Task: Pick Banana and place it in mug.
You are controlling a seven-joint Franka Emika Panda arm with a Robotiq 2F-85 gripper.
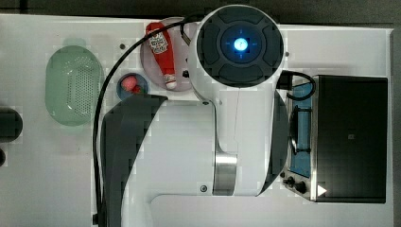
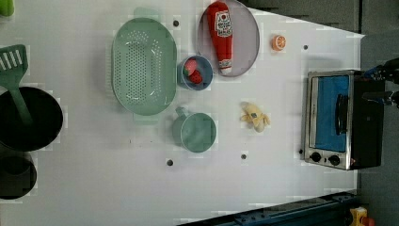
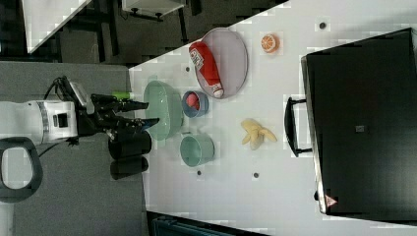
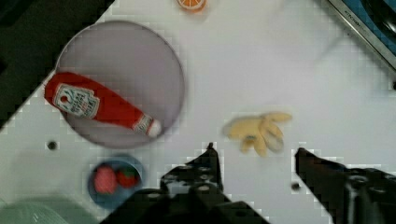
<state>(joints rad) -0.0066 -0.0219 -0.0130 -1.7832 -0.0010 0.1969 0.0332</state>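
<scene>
Banana (image 2: 254,117) looks pale yellow and curvy, lying right of the mug (image 2: 197,132) in the left view. I see my gripper (image 4: 254,156) high above, fingers wide apart, holding nothing.

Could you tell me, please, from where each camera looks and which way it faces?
Top view: overhead, looking down on the white arm's body; red ketchup bottle beyond.
Left view: high above the white table, looking down; small pale-yellow toy banana, round dull-green mug.
Right view: off the table's side, open black gripper reaching in.
Wrist view: down past the fingers at the banana.
Left and right views share banana and mug.
</scene>
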